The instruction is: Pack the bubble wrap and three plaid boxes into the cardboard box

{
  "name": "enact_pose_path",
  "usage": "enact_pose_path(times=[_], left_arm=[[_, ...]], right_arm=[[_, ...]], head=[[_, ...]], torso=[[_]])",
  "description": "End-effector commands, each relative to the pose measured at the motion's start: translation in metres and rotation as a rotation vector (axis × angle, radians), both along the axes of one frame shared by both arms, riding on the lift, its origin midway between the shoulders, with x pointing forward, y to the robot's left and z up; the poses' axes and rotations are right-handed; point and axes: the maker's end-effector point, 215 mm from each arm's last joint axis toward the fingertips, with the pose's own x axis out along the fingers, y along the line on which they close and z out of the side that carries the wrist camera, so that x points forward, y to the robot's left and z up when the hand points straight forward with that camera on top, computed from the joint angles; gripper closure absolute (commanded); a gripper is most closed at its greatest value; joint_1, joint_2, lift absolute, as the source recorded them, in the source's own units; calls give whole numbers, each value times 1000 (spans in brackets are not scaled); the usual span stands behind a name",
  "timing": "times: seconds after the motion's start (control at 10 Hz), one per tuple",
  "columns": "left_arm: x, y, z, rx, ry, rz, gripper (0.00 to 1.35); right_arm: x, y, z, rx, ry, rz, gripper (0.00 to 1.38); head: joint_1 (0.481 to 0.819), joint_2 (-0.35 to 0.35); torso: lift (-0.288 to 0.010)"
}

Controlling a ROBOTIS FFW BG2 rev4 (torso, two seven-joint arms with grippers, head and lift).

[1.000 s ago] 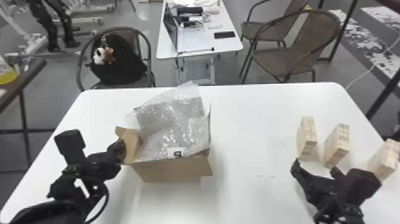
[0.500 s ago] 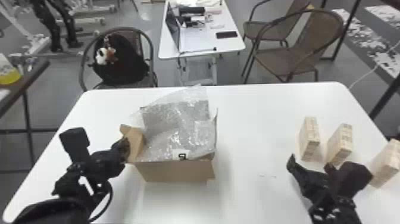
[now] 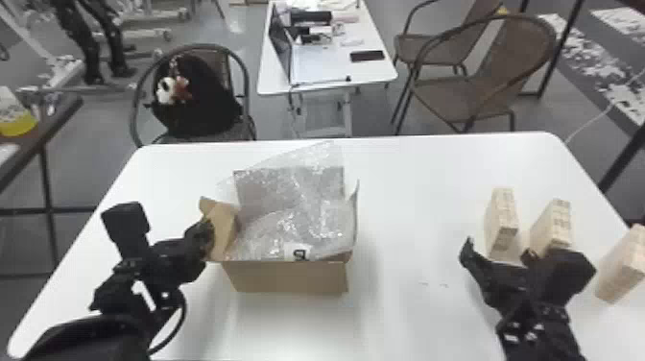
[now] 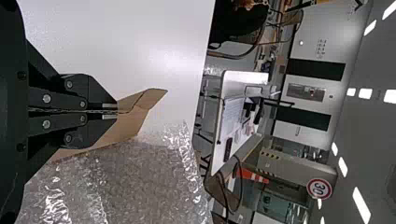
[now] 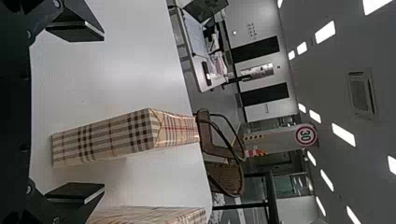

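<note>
Plainly, the left gripper (image 3: 209, 235), left of centre in the head view, has its jaws pressed together on a flap (image 3: 223, 229) of the cardboard box (image 3: 288, 277). The right gripper (image 3: 499, 249), lower right, has its jaws spread; its wrist view shows a plaid box (image 5: 102, 140) lined up with the gap. Bubble wrap (image 3: 297, 216) lies in the cardboard box, sticking up past its rim, and three plaid boxes stand apart at the right. All rest on a white table (image 3: 408, 182) with soft, glossy reflections. Beyond, a black bag (image 3: 197, 105) sits on a chair (image 3: 247, 96) at upper left, a white desk (image 3: 321, 72) holds a laptop (image 3: 280, 43) at top centre, and woven chairs (image 3: 484, 81) stand upper right on grey floor (image 3: 374, 115).
</note>
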Motion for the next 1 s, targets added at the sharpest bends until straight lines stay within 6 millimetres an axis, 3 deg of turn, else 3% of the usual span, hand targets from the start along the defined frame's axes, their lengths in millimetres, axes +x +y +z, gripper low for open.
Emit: enact_pose_path(times=[0.0,0.4,0.9], left_arm=[[1,-2,0,-2,-1,0,1214],[3,-2,4,-1,-11,-1,1214],[1,0,2,0,-6,0,1214]], right_arm=[[1,-2,13,-39,-15,-17,156],[6,-7,13,-62,-8,-29,154],[26,-15,16,-99,-19,-35,194]], head=[[695,114],[695,105],[695,97]], torso=[[-92],[-92],[-92]])
